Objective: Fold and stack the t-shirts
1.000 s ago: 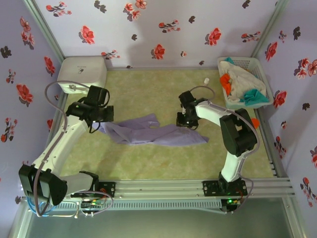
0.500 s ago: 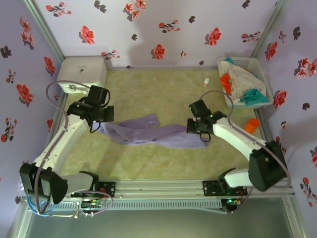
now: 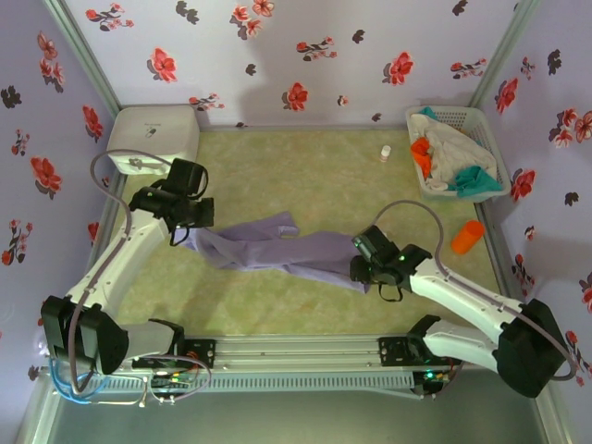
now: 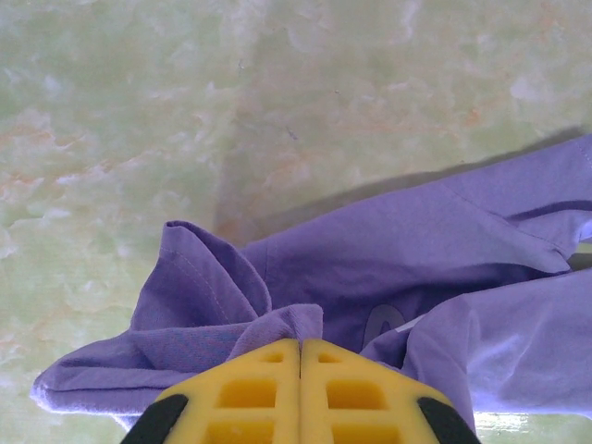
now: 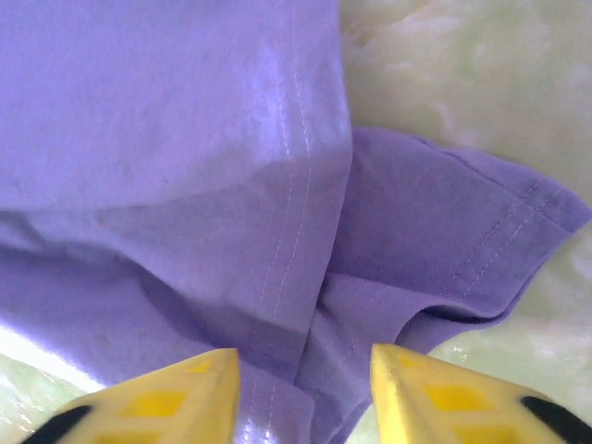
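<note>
- While my right hand (image 3: pixel 375 268) sits nearest the front edge of the tabletop with its fingers apart, straddling a stitched hem of the lavender t-shirt (image 3: pixel 277 248) without pinching it, I judge it is lined up to take that end; nothing is held there.
- Across the middle of the tabletop the shirt lies as a rumpled, twisted band running left to right, so it is not yet flat enough to fold.
- Further back, toward the left edge, my left hand (image 3: pixel 188 222) has its fingers pressed together well above a bunched fold at the shirt's left end. It holds no cloth.
- Near the right edge stands a small orange object (image 3: pixel 467 236), apart from the shirt; I can't tell what it is.
- At the far right corner the white lattice basket (image 3: pixel 487 120) holds the other t-shirts (image 3: pixel 453 153), orange, teal and off-white, heaped together unfolded. By my reckoning the job has barely begun.
- At the far left corner sits the white rounded box (image 3: pixel 153 134), well apart from the shirt.
</note>
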Action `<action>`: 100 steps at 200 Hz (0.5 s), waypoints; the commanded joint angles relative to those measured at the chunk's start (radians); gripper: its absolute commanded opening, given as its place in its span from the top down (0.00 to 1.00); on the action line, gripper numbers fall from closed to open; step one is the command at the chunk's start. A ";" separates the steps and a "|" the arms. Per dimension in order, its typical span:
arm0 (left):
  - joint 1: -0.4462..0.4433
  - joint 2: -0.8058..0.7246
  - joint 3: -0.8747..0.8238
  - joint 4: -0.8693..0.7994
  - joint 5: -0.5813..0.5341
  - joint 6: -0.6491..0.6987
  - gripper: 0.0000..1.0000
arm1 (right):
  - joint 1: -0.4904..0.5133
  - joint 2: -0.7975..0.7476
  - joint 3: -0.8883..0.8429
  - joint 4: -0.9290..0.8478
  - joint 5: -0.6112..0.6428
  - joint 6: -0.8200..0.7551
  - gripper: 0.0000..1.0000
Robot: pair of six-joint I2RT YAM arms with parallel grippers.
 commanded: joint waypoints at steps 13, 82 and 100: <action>0.008 0.004 0.013 0.015 -0.012 -0.007 1.00 | -0.106 0.106 0.086 0.086 -0.034 0.001 0.48; 0.013 -0.006 0.002 0.003 -0.013 -0.003 1.00 | -0.222 0.436 0.256 0.131 -0.138 -0.113 0.53; 0.015 -0.005 -0.001 0.004 -0.012 -0.004 1.00 | -0.222 0.455 0.232 0.161 -0.160 -0.105 0.55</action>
